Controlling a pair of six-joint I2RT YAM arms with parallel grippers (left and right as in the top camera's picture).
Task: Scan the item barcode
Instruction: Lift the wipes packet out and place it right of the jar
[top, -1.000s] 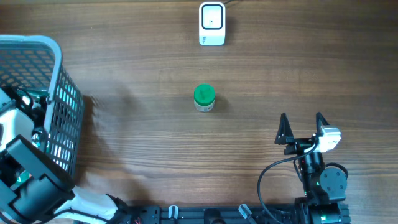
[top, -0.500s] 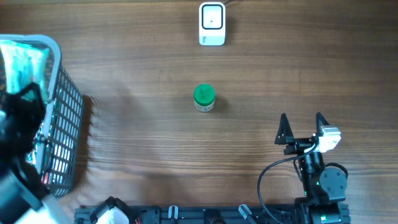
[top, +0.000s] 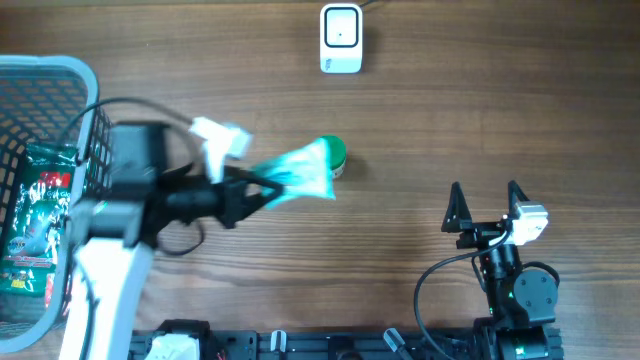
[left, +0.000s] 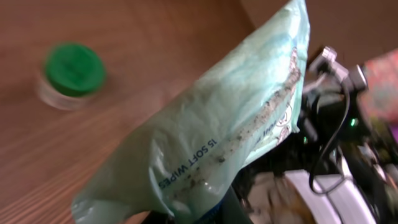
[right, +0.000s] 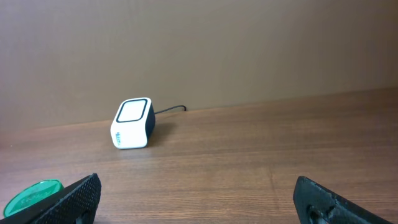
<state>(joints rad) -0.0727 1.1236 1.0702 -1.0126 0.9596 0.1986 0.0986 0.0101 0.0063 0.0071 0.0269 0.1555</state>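
Teal wipes pack clenched in left pincer, long axis left-right, free end rightward; right pincer released.

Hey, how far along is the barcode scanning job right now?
Done: the wipes pack is out of the basket, clamped in the shut left tool. In hand: it is held near the green-lidded jar. Left: bringing its barcode to the scanner at the far edge; the right tool sits open and idle.
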